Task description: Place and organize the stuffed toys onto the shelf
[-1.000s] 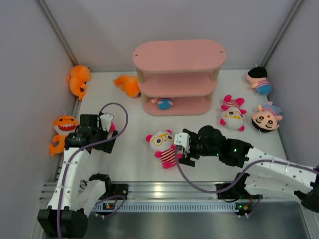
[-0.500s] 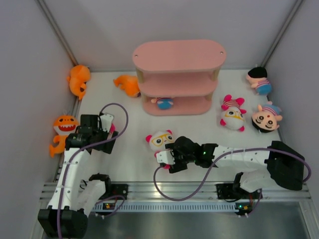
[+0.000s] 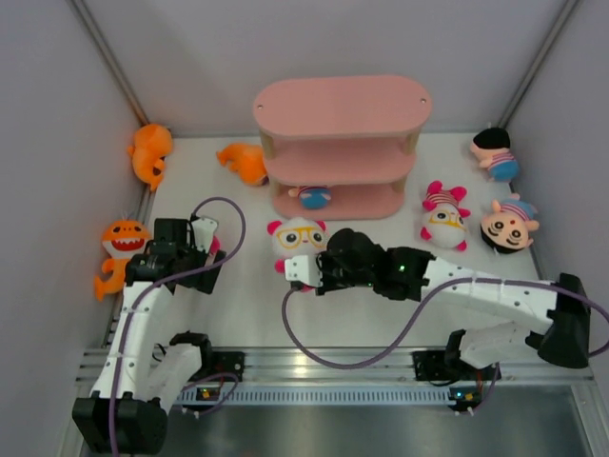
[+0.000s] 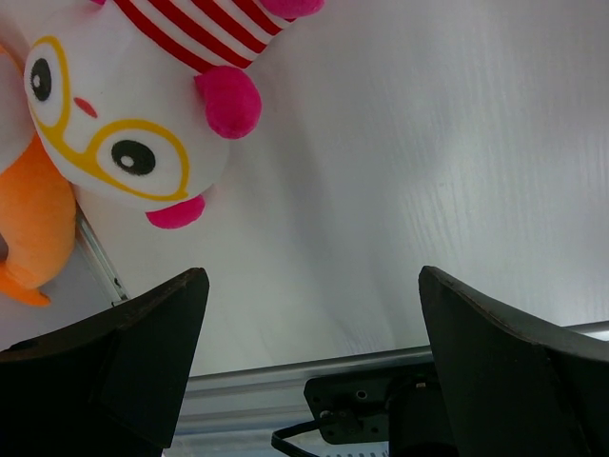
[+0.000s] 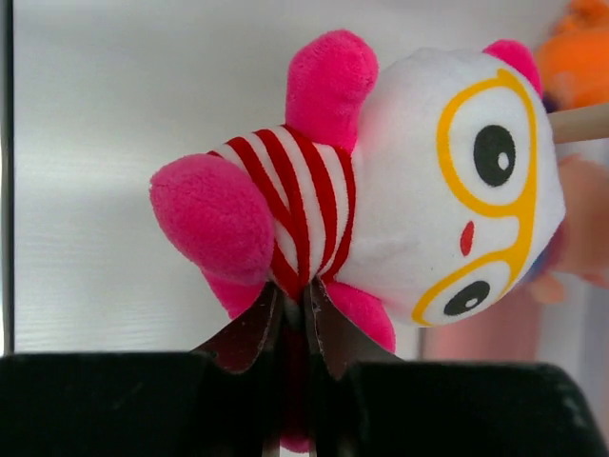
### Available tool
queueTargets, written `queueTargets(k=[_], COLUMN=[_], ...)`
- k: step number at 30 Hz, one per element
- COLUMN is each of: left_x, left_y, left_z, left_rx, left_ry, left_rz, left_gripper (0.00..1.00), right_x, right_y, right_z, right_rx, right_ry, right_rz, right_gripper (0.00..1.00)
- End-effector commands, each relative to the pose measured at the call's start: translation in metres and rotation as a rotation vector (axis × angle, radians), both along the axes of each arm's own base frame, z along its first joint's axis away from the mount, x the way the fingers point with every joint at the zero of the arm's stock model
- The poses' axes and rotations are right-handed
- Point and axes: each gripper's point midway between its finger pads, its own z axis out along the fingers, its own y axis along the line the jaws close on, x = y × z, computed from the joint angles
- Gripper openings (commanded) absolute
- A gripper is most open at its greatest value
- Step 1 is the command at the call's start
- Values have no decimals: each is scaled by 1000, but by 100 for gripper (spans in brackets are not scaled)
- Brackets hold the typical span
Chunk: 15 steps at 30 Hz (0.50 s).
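Right wrist view shows my right claw (image 5: 290,319) clenched on the striped belly of the white toy with yellow glasses (image 5: 409,190), gripping low so the face is free, I think, with the toy near the front of the pink shelf (image 3: 343,105).

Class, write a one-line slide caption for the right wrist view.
Right gripper pinching the striped body of a white plush with yellow glasses.
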Motion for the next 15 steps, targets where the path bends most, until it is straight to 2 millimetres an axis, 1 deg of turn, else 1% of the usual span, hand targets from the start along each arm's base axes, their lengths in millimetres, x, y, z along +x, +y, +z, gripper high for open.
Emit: queueTargets(k=[1, 2, 3, 4, 5, 6, 7, 8, 9, 10, 11, 12, 13, 14, 15], left_x=[9, 9, 9, 8, 9, 9, 8, 8, 8, 9, 8, 9, 9, 8, 9], left_y=[1, 1, 1, 1, 1, 1, 1, 1, 1, 1, 1, 1, 1, 1, 1], left_z=[2, 2, 3, 3, 3, 3, 3, 3, 4, 4, 3, 3, 3, 3, 3], left_rx=[3, 3, 3, 1, 2, 2, 3, 4, 4, 3, 2, 2, 3, 1, 2], left_ry=[-39, -39, -44, -42, -44, -44, -42, -45, -47, -47, -45, -45, -44, -45, -44], left_rz=[1, 1, 1, 2, 2, 3, 1, 2, 3, 3, 3, 0, 1, 2, 0], left_gripper=[98, 98, 98, 98, 98, 98, 98, 98, 98, 98, 98, 98, 98, 98, 98], right_x=[7, 14, 18, 33, 42, 49, 62, 70, 76, 95, 109, 121, 141, 156, 166], right_y=[-9, -13, -23, -35, -39, -49, -62, -64, -68, -87, -93, -101, -122, -126, -132], right_z=[129, 143, 175, 191, 221, 229, 241, 268, 276, 283, 297, 302, 305, 308, 306], right_rx=[158, 146, 143, 125, 134, 101, 89, 117, 123, 103, 101, 91, 65, 38, 10], right_ry=[-134, -156, -194, -250, -312, -339, -368, -402, -402, -419, -458, -476, -494, -513, -514], right_rz=[-44, -71, -88, -154, -174, -200, -250, -256, -252, -318, -342, -373, -442, -462, -484], right_gripper=[3, 2, 2, 2, 2, 2, 2, 2, 2, 2, 2, 1, 1, 2, 3])
